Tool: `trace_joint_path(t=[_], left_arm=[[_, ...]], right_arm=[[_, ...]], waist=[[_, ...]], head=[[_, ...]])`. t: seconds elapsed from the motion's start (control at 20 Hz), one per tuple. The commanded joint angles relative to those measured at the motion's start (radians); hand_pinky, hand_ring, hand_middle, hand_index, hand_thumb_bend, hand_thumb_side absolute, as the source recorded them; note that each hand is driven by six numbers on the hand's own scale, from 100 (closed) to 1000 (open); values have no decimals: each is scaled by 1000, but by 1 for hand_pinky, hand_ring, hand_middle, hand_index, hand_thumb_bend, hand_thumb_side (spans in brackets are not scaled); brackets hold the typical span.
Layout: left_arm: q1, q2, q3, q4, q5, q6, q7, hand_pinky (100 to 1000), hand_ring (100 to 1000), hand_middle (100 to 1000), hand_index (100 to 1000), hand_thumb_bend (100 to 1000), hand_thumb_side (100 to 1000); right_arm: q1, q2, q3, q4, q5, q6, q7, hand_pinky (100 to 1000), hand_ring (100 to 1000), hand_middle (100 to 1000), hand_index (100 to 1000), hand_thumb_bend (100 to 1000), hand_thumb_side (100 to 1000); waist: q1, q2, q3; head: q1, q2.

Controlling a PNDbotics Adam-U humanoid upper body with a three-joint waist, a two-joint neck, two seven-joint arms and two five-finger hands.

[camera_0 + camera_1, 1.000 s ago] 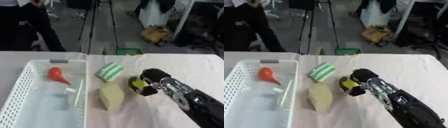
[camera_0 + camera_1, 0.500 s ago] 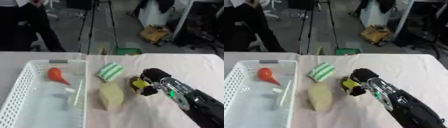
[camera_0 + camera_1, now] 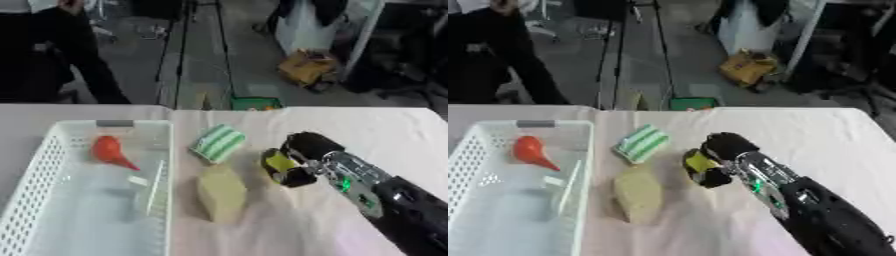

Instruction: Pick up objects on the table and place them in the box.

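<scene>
1. At the left we saw the white slatted box (image 3: 52, 165) standing on the cloth-covered table (image 3: 385, 135). In its far part lay an orange-red bulb-shaped thing (image 3: 109, 150) with a pointed tip, and nearer its middle a small pale piece (image 3: 138, 180) beside a thin white stick (image 3: 156, 182); what these last two were, we could not tell.
2. Just right of the box wall lay a tan wedge-shaped block (image 3: 220, 192) on the cloth.
3. Beyond the block, apart from it, a green-and-white striped pad (image 3: 217, 143) lay tilted.
4. Right of both, our right hand (image 3: 304, 150) reached in from the lower right corner, its fingers curled round a small yellow object (image 3: 280, 162) with black parts, low over the table near the block.
5. Our left hand did not show in either view.
</scene>
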Motion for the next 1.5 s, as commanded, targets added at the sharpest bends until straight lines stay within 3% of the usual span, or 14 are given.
trace_joint_path(t=[0.05,0.9,1.5], left_arm=[[-13,8,-1,-15,1,0,2,954,935,1000,934,107,1000],[-13,14,-4,-15,4,4,1,953,936,1000,934,108,1000],[-19,22,-14,-15,11,8,-9,953,936,1000,935,108,1000]], right_arm=[[-24,-49,-4,-47,-22,7,9,819,636,216,410,322,580],[-74,-145,-3,-271,-145,62,58,817,618,202,390,354,596],[-245,-155,19,-327,-218,82,142,817,614,203,386,350,616]], waist=[[2,-24,-4],[-10,-38,0],[-39,-47,53]], head=[[5,-7],[26,-2],[0,26]])
